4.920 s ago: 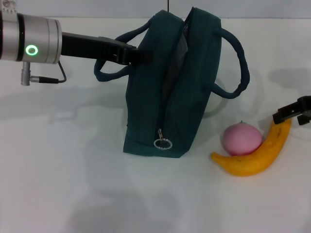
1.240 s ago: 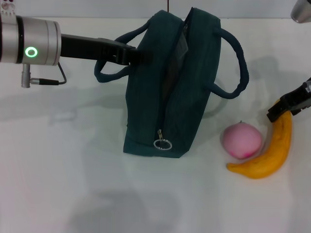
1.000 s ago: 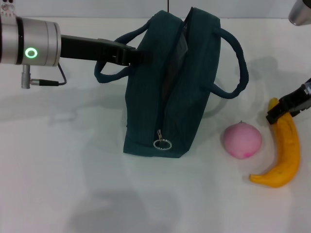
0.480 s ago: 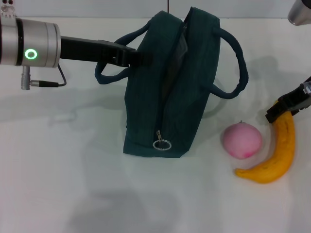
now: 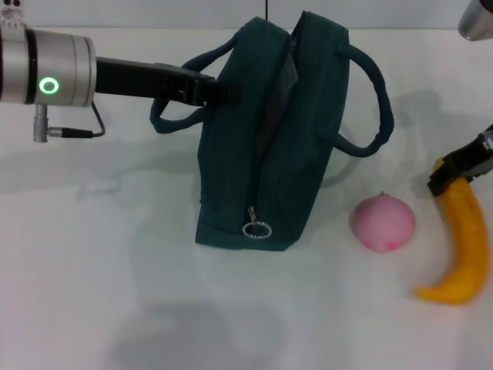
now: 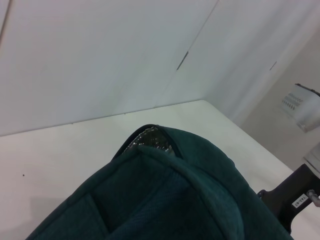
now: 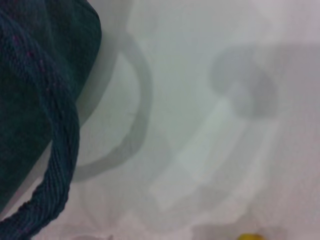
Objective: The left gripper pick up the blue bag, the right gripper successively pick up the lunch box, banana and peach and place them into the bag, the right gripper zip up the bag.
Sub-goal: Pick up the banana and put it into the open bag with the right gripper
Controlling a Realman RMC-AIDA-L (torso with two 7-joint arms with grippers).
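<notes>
The blue bag (image 5: 269, 154) stands upright in the head view with its top open and the zipper's ring pull (image 5: 258, 229) at its near end. My left gripper (image 5: 218, 91) is shut on the bag's upper left edge by a handle. At the right edge my right gripper (image 5: 451, 173) is still closing around the top end of the banana (image 5: 462, 239), which lies on the table. The pink peach (image 5: 384, 223) sits between bag and banana. The lunch box is out of view.
The bag's right handle (image 5: 377, 100) loops out toward the peach and fills part of the right wrist view as handle (image 7: 60, 165). The left wrist view looks over the bag's top (image 6: 165, 195). White table (image 5: 115, 293) surrounds everything.
The banana's lower end has swung to the right, away from the peach, pivoting at the end between the jaws of my right gripper. Bag, peach and left arm have stayed put.
</notes>
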